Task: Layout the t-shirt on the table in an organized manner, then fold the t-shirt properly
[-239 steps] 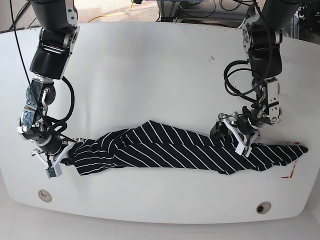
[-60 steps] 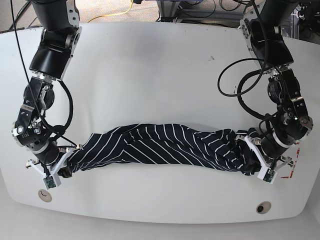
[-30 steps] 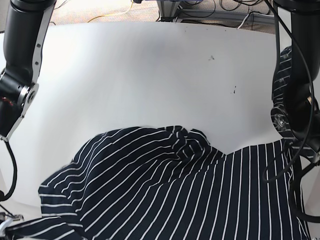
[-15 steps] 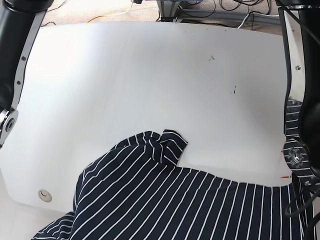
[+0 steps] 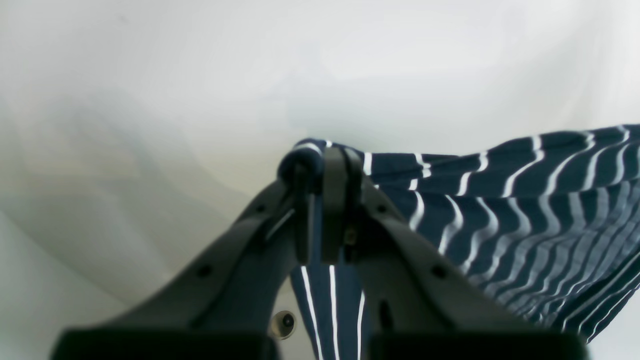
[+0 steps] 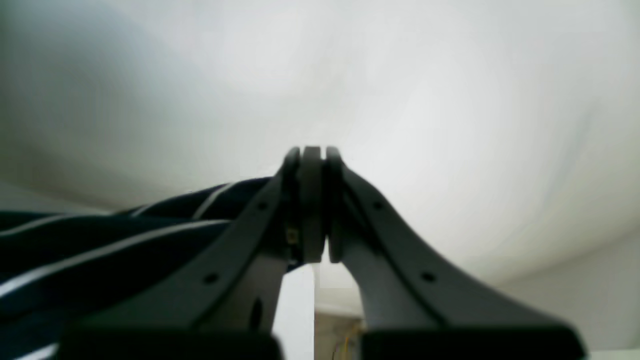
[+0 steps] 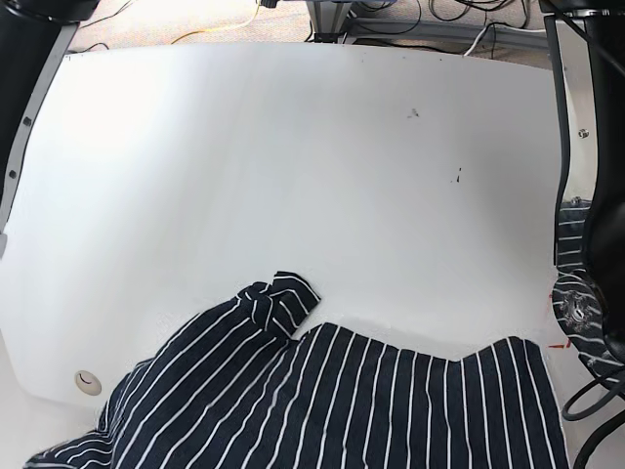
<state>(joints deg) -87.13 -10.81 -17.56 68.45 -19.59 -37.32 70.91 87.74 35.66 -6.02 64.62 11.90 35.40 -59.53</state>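
Navy striped cloth of the t-shirt (image 5: 500, 200) is pinched in both clamped hands: the left hand (image 5: 325, 165) grips one edge, the right hand (image 6: 310, 160) another. Between them it hangs spread over the desk (image 7: 293, 147), long axis hand to hand, both equally near.

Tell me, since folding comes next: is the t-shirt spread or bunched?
Mostly spread: the t-shirt hangs broad with stripes fanned out; one upper edge part curls over.
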